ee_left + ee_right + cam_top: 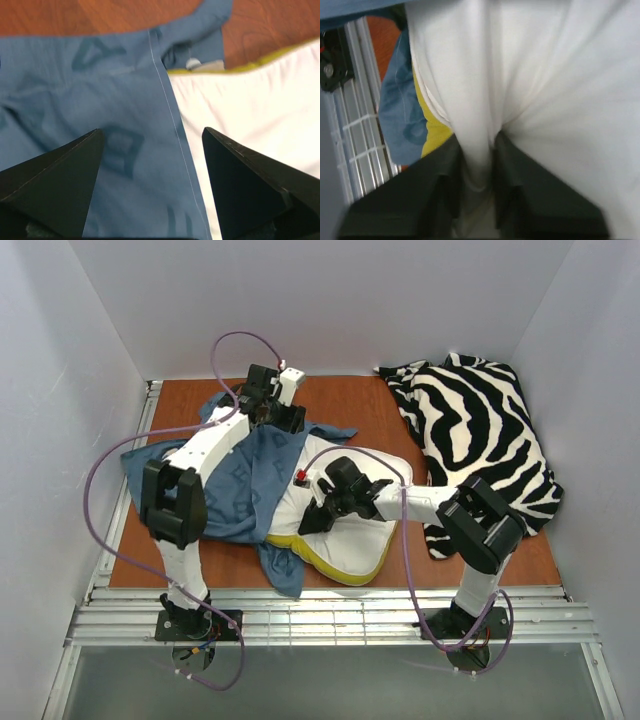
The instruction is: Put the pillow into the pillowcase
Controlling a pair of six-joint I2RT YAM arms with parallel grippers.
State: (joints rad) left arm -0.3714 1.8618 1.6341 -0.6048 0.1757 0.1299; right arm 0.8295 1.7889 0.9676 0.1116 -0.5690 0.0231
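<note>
The white pillow (350,530) with a yellow underside edge lies at the table's middle front, its left part under the blue pillowcase (245,480). My right gripper (312,517) is shut on a pinched fold of the pillow (477,145). My left gripper (272,418) is open at the far edge of the pillowcase. In the left wrist view its fingers (65,170) hover over the blue cloth (100,100), beside its hem and the white pillow (250,110).
A black-and-white zebra-striped cloth (480,440) lies heaped at the back right. The wooden table top (350,400) is walled on three sides. A metal rail (330,615) runs along the near edge by the arm bases.
</note>
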